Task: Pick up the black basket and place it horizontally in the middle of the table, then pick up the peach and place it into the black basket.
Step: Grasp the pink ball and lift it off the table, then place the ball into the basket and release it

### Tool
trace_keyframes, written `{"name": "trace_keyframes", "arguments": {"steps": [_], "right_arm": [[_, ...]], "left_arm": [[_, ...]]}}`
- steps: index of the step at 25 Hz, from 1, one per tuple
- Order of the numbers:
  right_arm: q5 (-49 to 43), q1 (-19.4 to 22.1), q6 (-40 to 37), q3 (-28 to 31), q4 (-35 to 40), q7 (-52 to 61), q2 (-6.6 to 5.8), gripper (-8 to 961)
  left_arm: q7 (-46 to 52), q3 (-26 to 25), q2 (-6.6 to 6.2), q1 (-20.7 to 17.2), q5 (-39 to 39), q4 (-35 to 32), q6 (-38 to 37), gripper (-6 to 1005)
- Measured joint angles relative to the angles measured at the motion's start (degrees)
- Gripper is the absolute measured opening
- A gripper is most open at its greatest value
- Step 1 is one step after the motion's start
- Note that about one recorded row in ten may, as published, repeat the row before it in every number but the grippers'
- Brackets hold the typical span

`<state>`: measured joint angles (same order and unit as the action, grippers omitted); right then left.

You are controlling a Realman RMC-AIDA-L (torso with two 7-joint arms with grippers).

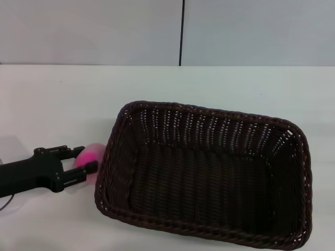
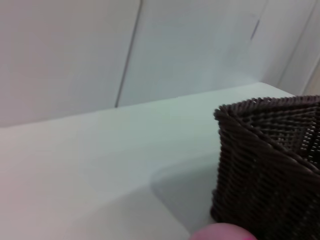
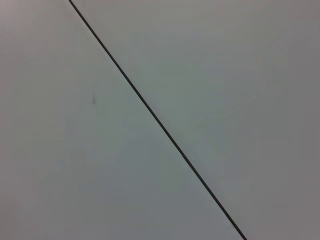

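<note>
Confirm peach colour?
Pale pink with a bright magenta patch. The peach shows best in the head view, between the left tool's fingers, beside the black basket.

Only your left arm [image 1: 26, 175] showed in the head view, near the left edge of the table [image 1: 52, 99]. It was all black and looked dull, not shiny. The arm part was thick and round like a tube. At its end sat the left gripper [image 1: 84, 161], black too. It had two thin fingers [image 1: 73, 150] that looked like short flat bars. Small bumps and steps stuck up along the top of the gripper's blocky body. A thin dark cable curled out under the arm, close to the table's left edge. You could see no stickers, letters or bright marks on it. Your right arm did not show.
</note>
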<state>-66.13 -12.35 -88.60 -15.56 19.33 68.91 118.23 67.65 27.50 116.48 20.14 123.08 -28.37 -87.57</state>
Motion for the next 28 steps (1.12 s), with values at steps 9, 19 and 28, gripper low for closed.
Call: {"name": "trace_keyframes", "arguments": {"steps": [9, 19, 28], "right_arm": [[0.34, -0.11, 0.71, 0.00, 0.00, -0.01, -0.02, 423], [0.39, -0.64, 1.58, 0.00, -0.09, 0.00, 0.01, 423], [0.39, -1.43, 2.09, 0.00, -0.82, -0.01, 0.06, 423]], "left_arm": [[-4.50, -4.69, 1.02, -0.11, -0.96, 0.12, -0.60, 389], [-4.42, -4.92, -0.16, -3.08, -15.20, 0.19, -6.48, 251], [-0.67, -4.04, 0.38, -2.03, -24.64, 1.08, -19.21, 178]]}}
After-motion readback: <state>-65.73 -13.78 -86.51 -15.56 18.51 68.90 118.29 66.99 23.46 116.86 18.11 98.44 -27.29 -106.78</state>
